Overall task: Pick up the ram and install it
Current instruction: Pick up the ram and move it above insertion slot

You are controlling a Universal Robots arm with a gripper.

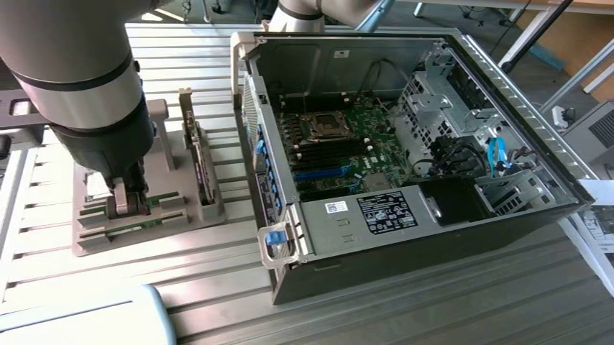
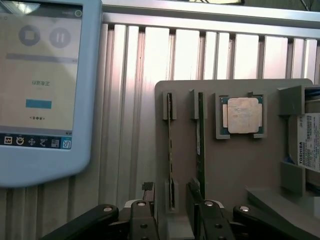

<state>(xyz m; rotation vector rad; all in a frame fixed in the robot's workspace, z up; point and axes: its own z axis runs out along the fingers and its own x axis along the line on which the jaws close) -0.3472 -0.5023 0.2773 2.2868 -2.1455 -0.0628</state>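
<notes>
From where I stand this job has hardly begun. The hand (image 2: 177, 222) is low over the grey holder (image 2: 235, 170), its two fingers spread apart and clamped on nothing. The ram (image 2: 201, 140), a thin green stick with a pale label, stands on edge in a slot of that holder, on the side towards the processor, and its near end is just inside one finger. It has not been lifted. A second thin stick (image 2: 170, 150) stands in the slot beside it, between the fingers. Both the picking up and the fitting are left to do. The holder sits towards the exterior view's left edge of the slatted tabletop (image 1: 403, 316), and the open computer case (image 1: 317, 244) lies on its side just beside it, nearer the middle. The memory slots on the board inside are free. By count there are two thin sticks, one square silver processor (image 2: 242, 115) in its own recess, one hard drive (image 2: 310, 135) at the holder's far side, one wider card (image 1: 197, 162) standing upright, one holder, one case and one tablet.
</notes>
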